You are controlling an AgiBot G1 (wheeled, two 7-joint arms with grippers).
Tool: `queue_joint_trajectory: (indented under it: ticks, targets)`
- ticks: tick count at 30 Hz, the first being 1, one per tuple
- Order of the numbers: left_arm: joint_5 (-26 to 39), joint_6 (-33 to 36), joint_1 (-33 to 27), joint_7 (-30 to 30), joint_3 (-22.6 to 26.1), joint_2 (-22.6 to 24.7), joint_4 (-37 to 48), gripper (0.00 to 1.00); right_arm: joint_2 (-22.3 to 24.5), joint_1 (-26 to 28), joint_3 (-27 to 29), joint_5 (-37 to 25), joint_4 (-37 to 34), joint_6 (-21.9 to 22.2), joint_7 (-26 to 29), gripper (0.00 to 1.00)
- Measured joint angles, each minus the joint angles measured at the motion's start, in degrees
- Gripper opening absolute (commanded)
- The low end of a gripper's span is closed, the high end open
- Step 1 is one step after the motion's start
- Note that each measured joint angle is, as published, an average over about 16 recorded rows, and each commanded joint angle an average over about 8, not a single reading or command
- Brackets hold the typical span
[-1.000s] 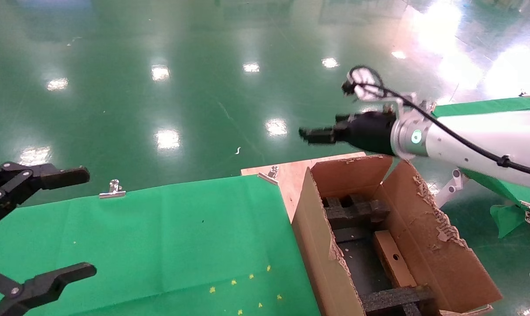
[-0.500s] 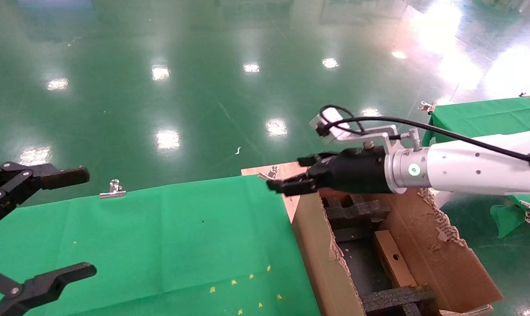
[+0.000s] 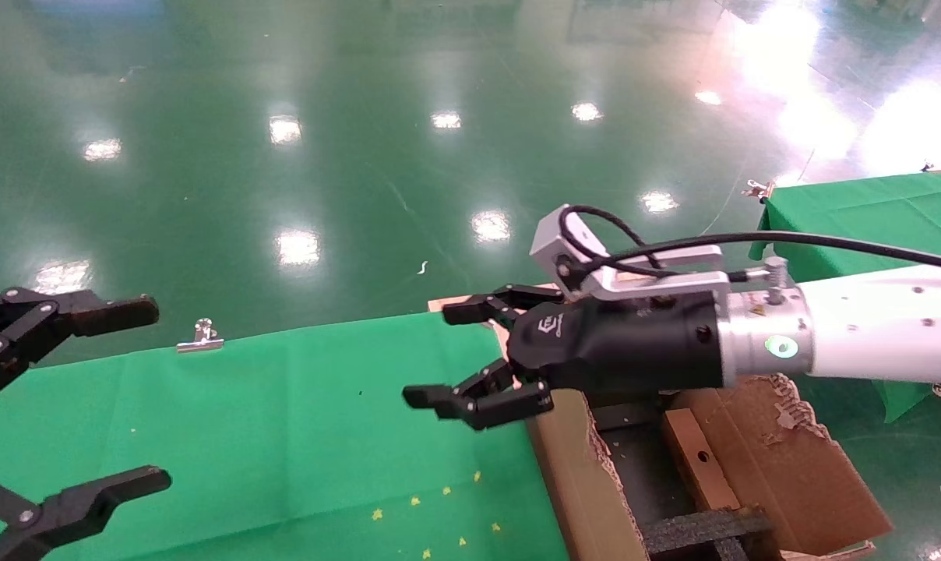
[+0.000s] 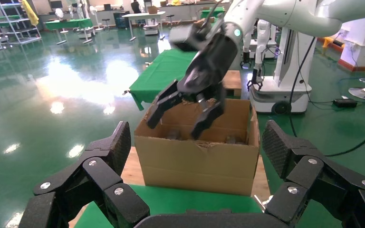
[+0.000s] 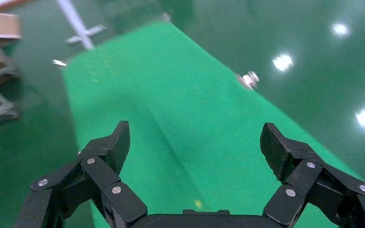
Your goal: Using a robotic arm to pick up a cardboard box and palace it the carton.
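Observation:
The small cardboard box (image 3: 692, 452) lies inside the carton (image 3: 576, 475), between black foam blocks (image 3: 704, 530), with its round hole facing up. The robotic arm on my right reaches across the carton's far end. Its gripper (image 3: 433, 354) is open and empty, just past the carton's left wall, above the edge of the green cloth. In the left wrist view that gripper (image 4: 178, 121) hangs over the carton (image 4: 197, 161). In the right wrist view the gripper (image 5: 195, 142) shows only green cloth between its fingers. My left gripper (image 3: 153, 393) is open and empty at the far left.
A green cloth table (image 3: 283, 413) with metal clips (image 3: 200, 336) lies left of the carton. A wooden board (image 4: 132, 173) sits under the carton. A second green table (image 3: 868, 206) stands at the right. A white wheeled machine (image 4: 278, 90) stands behind the carton. The floor is glossy green.
My right arm has swung down and to the left, from above the carton's far edge to the cloth's edge, and its fingers are still spread wide. The left gripper has not moved.

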Motion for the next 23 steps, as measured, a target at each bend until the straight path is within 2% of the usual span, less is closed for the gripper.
queue_joint_trajectory:
  ticks: [8,12,17,23]
  targets:
    - [0.0,0.0,0.0,0.0,0.0,0.0,0.0,1.0,-0.6,-5.6,9.6,10.8,-0.6,-8.7,-14.1,1.0]
    - [0.0,0.0,0.0,0.0,0.0,0.0,0.0,1.0,-0.8,-7.7,13.3,14.9,-0.9,-11.9,-19.1,1.0]
    - [0.0,0.0,0.0,0.0,0.0,0.0,0.0,1.0,-1.0,-9.2,15.8,17.8,-1.1,-14.2,-22.4,1.0]
    - [0.0,0.0,0.0,0.0,0.0,0.0,0.0,1.0,-1.0,-9.8,16.9,19.1,-1.1,-15.1,-23.5,1.0]
